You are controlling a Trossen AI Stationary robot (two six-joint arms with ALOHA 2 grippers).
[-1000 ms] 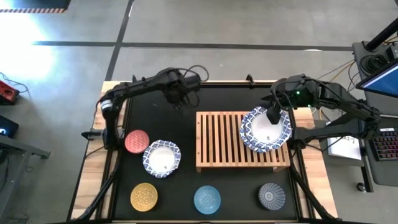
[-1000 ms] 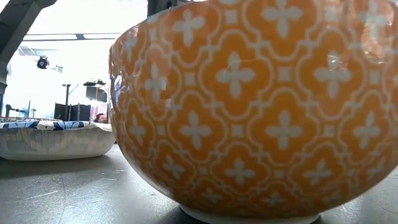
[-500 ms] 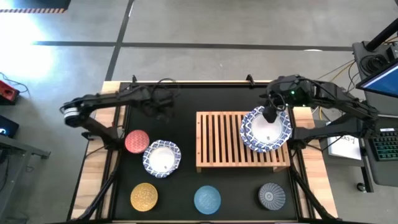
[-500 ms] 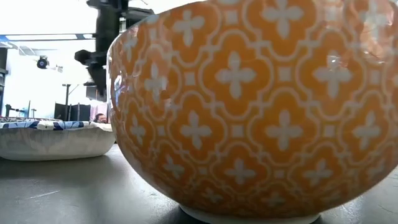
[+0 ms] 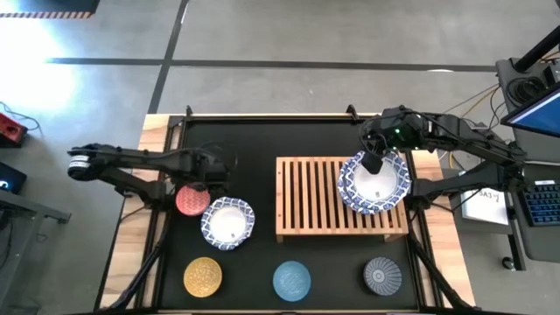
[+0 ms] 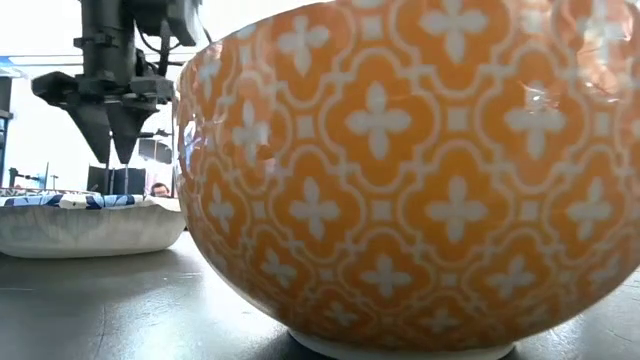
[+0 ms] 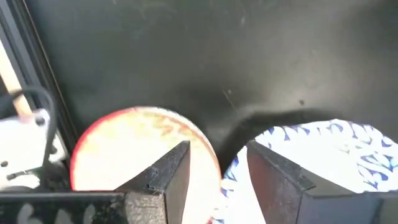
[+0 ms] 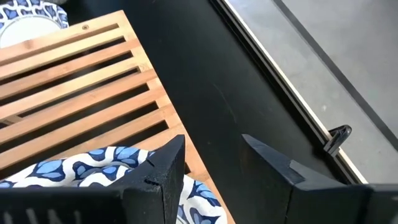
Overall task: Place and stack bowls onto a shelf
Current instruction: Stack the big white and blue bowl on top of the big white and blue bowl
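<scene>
Swinging down from the back of the surface, the left claw (image 5: 213,166) now hangs with its fingers a narrow way apart and nothing between them, straddling the gap where the red bowl (image 5: 192,199) meets the loose white bowl (image 5: 227,222); in its wrist view one finger covers the red rim (image 7: 124,146) and the other the blue-patterned rim (image 7: 323,152). That reads as a reach for the next bowl, probably the white one at its 5 o'clock, though the red one at 7 o'clock is just as near. Across the surface the right claw (image 5: 376,157) has pulled back a little toward 11 o'clock from the white bowls (image 5: 374,183) resting on the right end of the shelf (image 5: 308,199); its fingers are spread and empty over their far rim, so that placement looks done. Yellow (image 5: 202,277), light blue (image 5: 291,280) and grey (image 5: 382,274) bowls wait along the 6 o'clock edge, unstacked.
</scene>
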